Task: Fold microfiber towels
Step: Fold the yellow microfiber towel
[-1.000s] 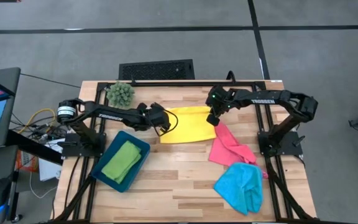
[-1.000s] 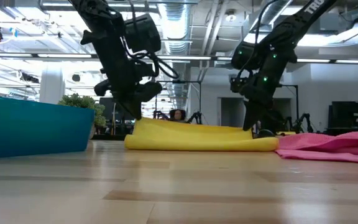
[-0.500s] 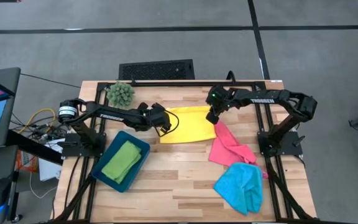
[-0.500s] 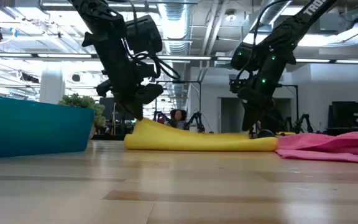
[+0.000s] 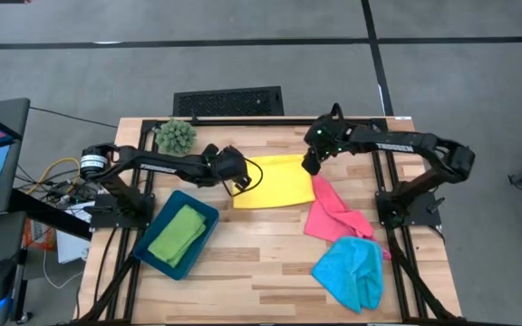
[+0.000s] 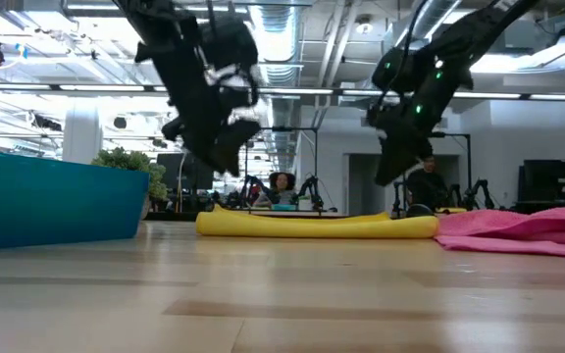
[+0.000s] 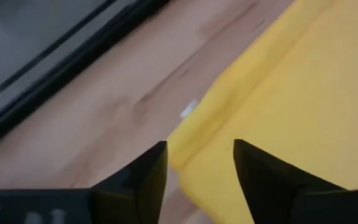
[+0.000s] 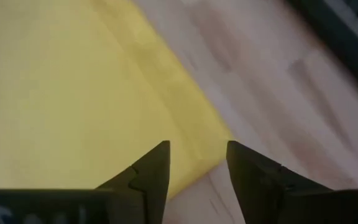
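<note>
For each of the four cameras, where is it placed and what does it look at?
High: above, straight down; both arms, yellow towel, tray.
Low: table height, level across; both arms from above, same yellow towel.
Left wrist: behind left pincer, open, over the towel's edge.
Right wrist: behind right pincer, open, over another edge.
All four share the yellow towel.

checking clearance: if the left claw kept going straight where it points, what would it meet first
Most likely the yellow towel: the open left claw hangs just above that towel's edge, with bare table beside it. Depth is unclear.
</note>
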Controlling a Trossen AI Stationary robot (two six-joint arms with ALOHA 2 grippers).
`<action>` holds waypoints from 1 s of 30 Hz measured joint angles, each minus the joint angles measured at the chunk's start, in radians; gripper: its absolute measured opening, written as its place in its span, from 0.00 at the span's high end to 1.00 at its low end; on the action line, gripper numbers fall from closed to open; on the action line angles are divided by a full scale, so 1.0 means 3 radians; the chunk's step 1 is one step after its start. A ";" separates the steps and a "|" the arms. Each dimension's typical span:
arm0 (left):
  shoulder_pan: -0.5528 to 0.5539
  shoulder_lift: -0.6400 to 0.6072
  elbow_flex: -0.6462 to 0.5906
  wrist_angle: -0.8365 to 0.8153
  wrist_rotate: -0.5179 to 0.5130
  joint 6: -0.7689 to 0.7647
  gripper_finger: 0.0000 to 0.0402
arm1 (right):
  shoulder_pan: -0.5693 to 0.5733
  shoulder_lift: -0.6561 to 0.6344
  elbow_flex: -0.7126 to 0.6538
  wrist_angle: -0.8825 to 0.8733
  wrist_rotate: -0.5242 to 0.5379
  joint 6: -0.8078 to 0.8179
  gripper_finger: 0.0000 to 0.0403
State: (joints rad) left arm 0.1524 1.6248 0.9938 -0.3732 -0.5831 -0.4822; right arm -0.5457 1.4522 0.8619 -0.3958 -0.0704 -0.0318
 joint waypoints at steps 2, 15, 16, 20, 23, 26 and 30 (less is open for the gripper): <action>0.0000 -0.0120 0.0048 -0.0001 0.0147 0.0142 0.54 | -0.0019 -0.0173 0.0000 -0.0021 -0.0010 -0.0005 0.54; -0.0556 -0.0877 -0.0156 0.0080 0.1617 0.0702 0.60 | 0.0623 -0.1160 -0.0045 -0.0824 -0.0594 -0.0584 0.56; -0.0665 -0.0880 -0.0194 0.0088 0.1596 0.0702 0.60 | 0.0732 -0.1200 -0.0099 -0.0847 -0.0595 -0.0569 0.56; -0.1068 -0.0829 -0.0430 0.0417 0.1168 0.0703 0.61 | 0.1125 -0.1309 -0.0421 -0.0777 -0.0552 -0.0383 0.57; -0.1227 -0.0756 -0.0628 0.0717 0.1000 0.0739 0.61 | 0.1342 -0.1306 -0.0708 -0.0518 -0.0447 -0.0198 0.58; -0.1298 -0.0669 -0.0771 0.0862 0.0911 0.0748 0.61 | 0.1471 -0.1289 -0.0911 -0.0142 -0.0369 -0.0051 0.57; -0.1312 -0.0546 -0.0845 0.0924 0.0834 0.0739 0.61 | 0.1516 -0.1281 -0.1047 0.0288 -0.0352 0.0017 0.55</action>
State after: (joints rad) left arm -0.2413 1.4609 0.7402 -0.0960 -0.3328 -0.2606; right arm -0.0910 1.0680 0.5479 -0.3094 -0.1759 -0.0267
